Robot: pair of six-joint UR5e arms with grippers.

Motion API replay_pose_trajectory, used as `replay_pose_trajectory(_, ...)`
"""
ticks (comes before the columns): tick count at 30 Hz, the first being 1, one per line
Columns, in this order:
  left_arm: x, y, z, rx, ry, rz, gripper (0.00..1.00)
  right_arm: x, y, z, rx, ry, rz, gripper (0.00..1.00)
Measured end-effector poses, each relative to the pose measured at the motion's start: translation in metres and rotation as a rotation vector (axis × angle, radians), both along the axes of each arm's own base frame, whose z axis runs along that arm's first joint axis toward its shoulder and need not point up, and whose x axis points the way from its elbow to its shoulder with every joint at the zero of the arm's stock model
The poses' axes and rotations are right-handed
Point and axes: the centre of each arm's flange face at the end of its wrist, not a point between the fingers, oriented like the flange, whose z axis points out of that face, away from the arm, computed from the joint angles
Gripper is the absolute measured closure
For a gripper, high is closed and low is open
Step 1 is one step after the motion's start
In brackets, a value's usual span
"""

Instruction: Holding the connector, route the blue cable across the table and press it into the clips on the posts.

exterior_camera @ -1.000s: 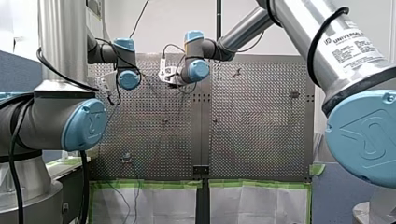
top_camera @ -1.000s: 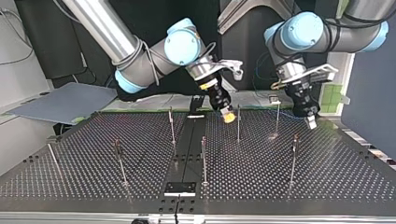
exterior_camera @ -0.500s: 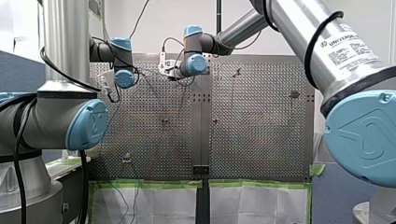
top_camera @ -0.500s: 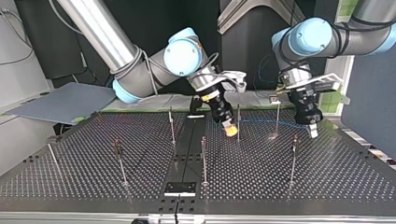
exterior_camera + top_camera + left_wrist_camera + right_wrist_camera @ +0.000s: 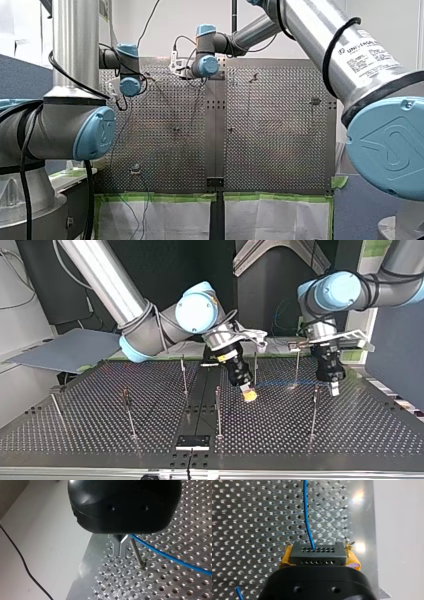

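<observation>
**Limp cable, rigid connector**

My right jaws' yellow pads (image 5: 353, 561) clamp the black rectangular pin-holed connector (image 5: 316, 553); the thin blue cable (image 5: 306, 515) runs from it above the perforated metal surface (image 5: 100, 430), near its arm-side edge, past my left jaws, drawn together; probably light and floppy, so steer by the connector.

Black gripper (image 5: 120, 552) above perforated table (image 5: 162, 587), blue cable (image 5: 160, 552) passing beside, perhaps touching, thin post (image 5: 136, 552)
</observation>
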Motion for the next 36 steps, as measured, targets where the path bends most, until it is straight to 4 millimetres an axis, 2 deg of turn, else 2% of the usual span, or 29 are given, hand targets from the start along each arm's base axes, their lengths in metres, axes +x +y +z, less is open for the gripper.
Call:
replay_pose_trajectory(5,0.005,0.005,0.002,0.000,-0.011,-0.016,1.00,0.004,-0.006,0.009,-0.017,-0.017,-0.007,1.00)
replay_pose_trajectory(12,0.014,0.010,-0.007,0.000,0.006,-0.017,1.00,0.005,-0.009,0.012,-0.028,-0.013,-0.030,1.00)
replay_pose_trajectory(24,0.051,0.023,-0.014,0.011,-0.014,-0.043,1.00,0.002,-0.015,0.011,-0.043,0.004,-0.077,1.00)
replay_pose_trajectory(29,0.064,0.028,-0.027,0.003,0.006,-0.045,1.00,0.001,-0.017,0.014,-0.055,0.010,-0.093,1.00)
replay_pose_trajectory(34,0.068,0.034,-0.036,-0.015,0.018,-0.040,1.00,0.002,-0.017,0.016,-0.059,0.012,-0.097,1.00)
replay_pose_trajectory(35,0.068,0.035,-0.037,-0.017,0.021,-0.039,0.79,0.002,-0.017,0.016,-0.060,0.012,-0.097,1.00)
replay_pose_trajectory(36,0.068,0.035,-0.038,-0.019,0.024,-0.037,0.79,0.003,-0.016,0.016,-0.059,0.013,-0.097,1.00)
